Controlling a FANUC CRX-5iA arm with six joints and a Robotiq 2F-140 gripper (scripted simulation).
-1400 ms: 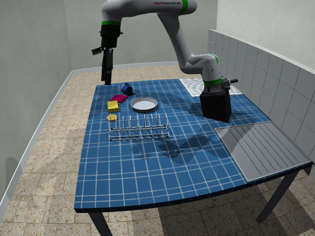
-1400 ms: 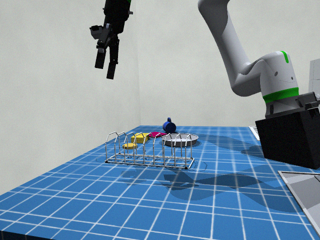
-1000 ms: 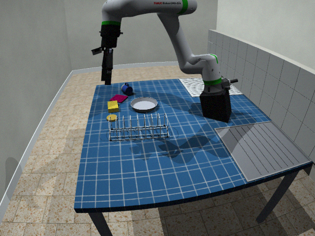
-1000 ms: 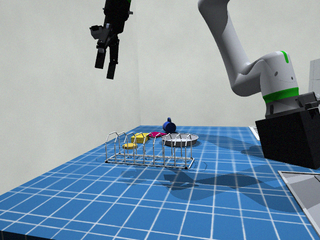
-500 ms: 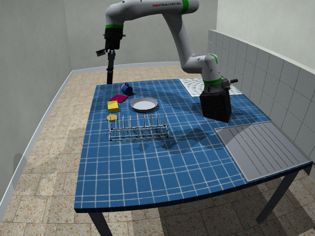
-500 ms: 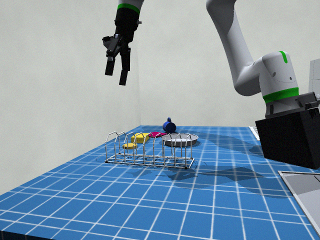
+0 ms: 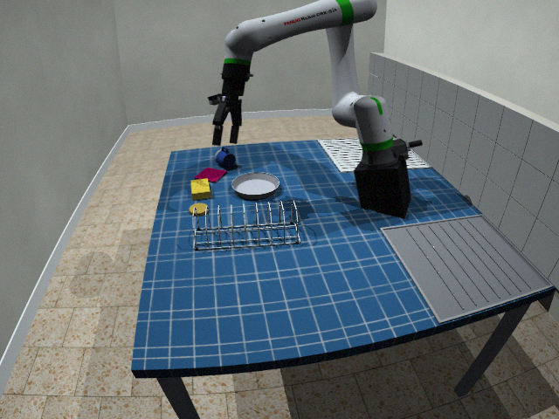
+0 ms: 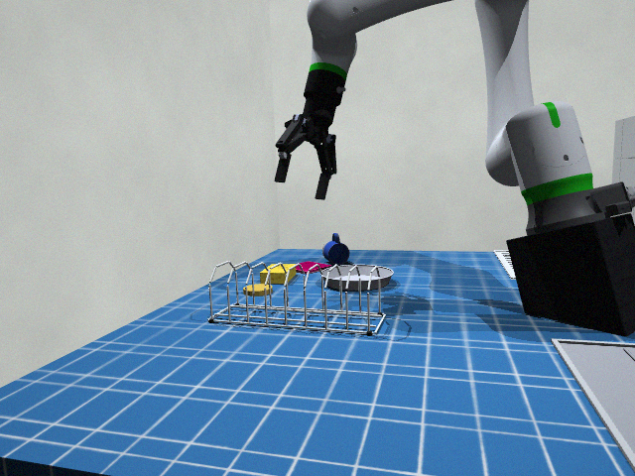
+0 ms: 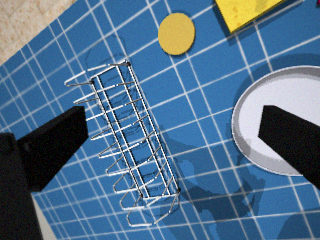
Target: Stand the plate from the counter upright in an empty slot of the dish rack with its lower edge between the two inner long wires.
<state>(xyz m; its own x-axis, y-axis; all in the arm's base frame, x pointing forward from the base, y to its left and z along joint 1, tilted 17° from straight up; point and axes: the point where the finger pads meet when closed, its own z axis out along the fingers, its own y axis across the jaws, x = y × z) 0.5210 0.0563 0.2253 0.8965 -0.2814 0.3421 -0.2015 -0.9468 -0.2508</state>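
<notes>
A white plate with a grey rim [image 7: 255, 185] lies flat on the blue counter, just behind the wire dish rack [image 7: 246, 226]. The rack stands on its feet and all its slots are empty. Both show in the exterior view, plate [image 8: 357, 277] and rack [image 8: 297, 300], and in the wrist view, plate and rack [image 9: 127, 145]. My gripper [image 7: 226, 133] hangs high above the counter, open and empty, behind and to the left of the plate. It also shows in the exterior view [image 8: 303, 178].
A blue mug [image 7: 224, 158], a magenta cloth [image 7: 210, 174], a yellow sponge [image 7: 200, 188] and a yellow disc [image 7: 197, 209] lie left of the plate. The arm's black base [image 7: 383, 187] stands to the right. A grey draining board [image 7: 465, 264] fills the right front corner.
</notes>
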